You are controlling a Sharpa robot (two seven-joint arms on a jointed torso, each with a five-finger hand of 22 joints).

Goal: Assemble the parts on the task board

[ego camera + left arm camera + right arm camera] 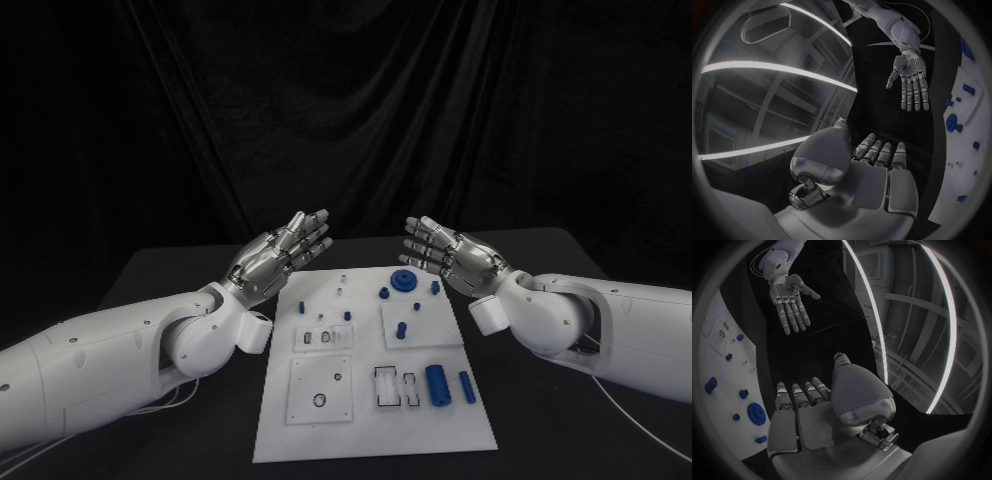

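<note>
You have the left hand (280, 256) and right hand (450, 258) raised above the far end of the task board (375, 440), palms facing, fingers spread, holding nothing; the blue parts (436, 385) lie on the board on the black table (159, 275), untouched.

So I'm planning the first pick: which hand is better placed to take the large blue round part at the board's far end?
Probably the right hand: open and empty, it hovers nearest the large blue round part. The left hand, also open, hangs beyond the white task board's opposite edge.
</note>
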